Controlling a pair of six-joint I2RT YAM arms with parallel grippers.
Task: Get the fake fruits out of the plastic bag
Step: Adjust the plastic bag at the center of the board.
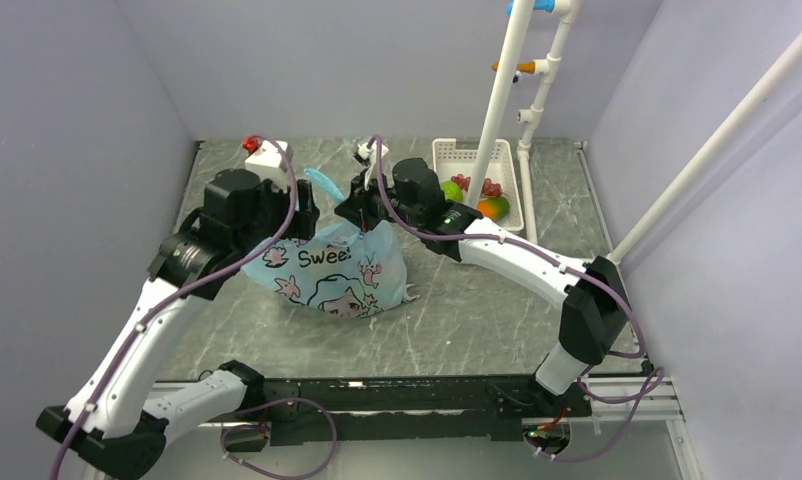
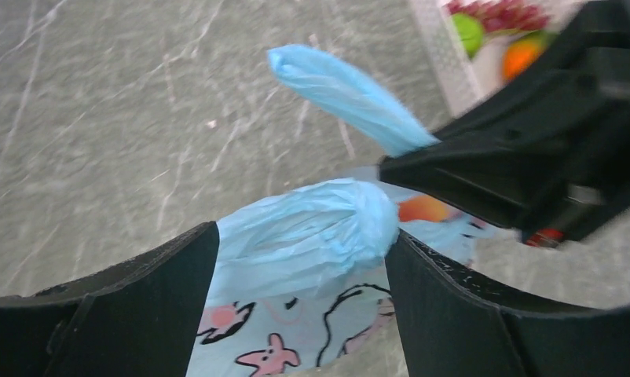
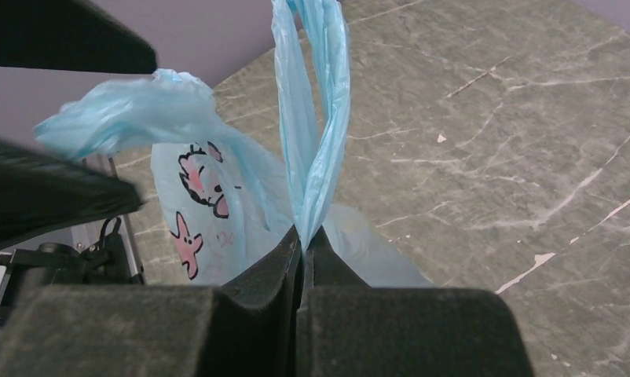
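The plastic bag (image 1: 337,270) sits on the grey worktop (image 1: 457,310), its printed side facing the arm bases. Both arms crowd over its top and hide the mouth from above. The left hand (image 2: 300,251) has one bunched handle wedged between its fingers but does not grip it yet. The right hand (image 3: 302,247) is pinched tight on the other handle, which rises from it as a twisted blue loop. In the left wrist view the right hand's black body lies across the bag's opening and covers most of it. An orange shape (image 2: 424,208) shows just under that hand; whether it lies inside the bag cannot be told. To the right of the bag and farther back stands a white basket (image 1: 442,150) holding green, red and orange fruits (image 1: 493,207). A white pipe frame (image 1: 507,90) rises across the basket.
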